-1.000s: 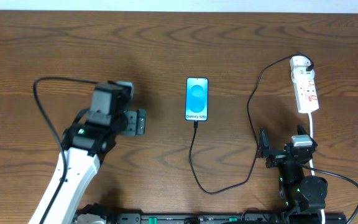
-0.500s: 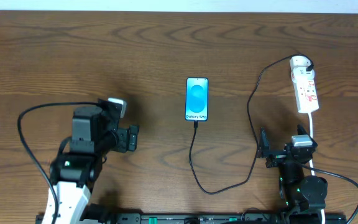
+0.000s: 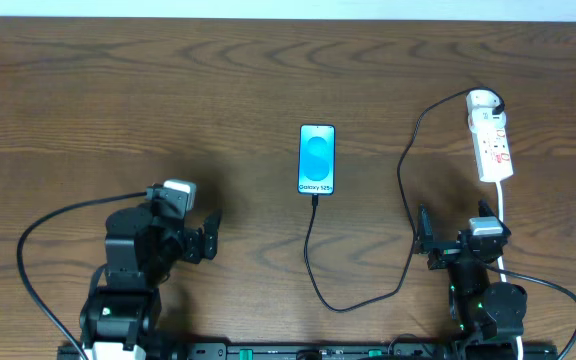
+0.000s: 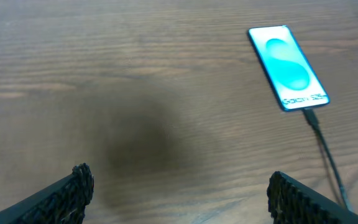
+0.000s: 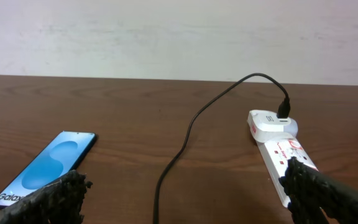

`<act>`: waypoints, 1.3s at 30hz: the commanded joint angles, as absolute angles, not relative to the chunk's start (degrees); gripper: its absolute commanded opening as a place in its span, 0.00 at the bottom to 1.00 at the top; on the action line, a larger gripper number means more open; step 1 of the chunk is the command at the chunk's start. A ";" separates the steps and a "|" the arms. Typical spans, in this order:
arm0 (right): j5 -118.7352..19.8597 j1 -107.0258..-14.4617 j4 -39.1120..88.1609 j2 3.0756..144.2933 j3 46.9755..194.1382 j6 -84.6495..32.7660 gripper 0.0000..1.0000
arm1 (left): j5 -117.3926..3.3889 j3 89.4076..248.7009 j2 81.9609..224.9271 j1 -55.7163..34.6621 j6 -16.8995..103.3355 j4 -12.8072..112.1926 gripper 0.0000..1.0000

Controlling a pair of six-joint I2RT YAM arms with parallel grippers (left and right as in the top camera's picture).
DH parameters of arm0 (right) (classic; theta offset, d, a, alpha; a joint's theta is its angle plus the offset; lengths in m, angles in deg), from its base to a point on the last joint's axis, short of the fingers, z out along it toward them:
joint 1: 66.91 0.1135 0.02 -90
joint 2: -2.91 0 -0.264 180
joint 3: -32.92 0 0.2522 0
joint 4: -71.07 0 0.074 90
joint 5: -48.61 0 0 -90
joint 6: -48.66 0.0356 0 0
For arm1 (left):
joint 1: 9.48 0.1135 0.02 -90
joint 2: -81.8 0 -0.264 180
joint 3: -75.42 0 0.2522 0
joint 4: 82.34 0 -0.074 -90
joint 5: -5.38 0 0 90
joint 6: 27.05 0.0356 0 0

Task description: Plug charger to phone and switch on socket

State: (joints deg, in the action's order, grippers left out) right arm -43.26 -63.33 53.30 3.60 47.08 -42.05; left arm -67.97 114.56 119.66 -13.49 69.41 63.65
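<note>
- Thin black charger cable (image 3: 313,255) looks seated in slim blue-screened phone (image 3: 317,160).
- Jaws apart and empty on left gripper (image 3: 208,235) and right gripper (image 3: 455,232).
- Next: switch on white power strip (image 3: 492,145), ahead of right gripper.

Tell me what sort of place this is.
Probably an indoor lab or test bench: a wooden table against a plain pale wall, with a phone, charger cable and power strip laid out.

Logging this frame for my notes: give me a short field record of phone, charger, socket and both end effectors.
phone: flat on table, screen lit
charger: tip at phone's text end, looks plugged in
socket: right of phone, switch state unclear
left end effector: open, empty
right end effector: open, empty
</note>
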 commanded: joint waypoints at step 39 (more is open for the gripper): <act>-43.02 -63.22 53.04 3.23 47.00 -42.92 0.99 | -73.29 89.41 81.87 -11.41 61.55 89.53 0.91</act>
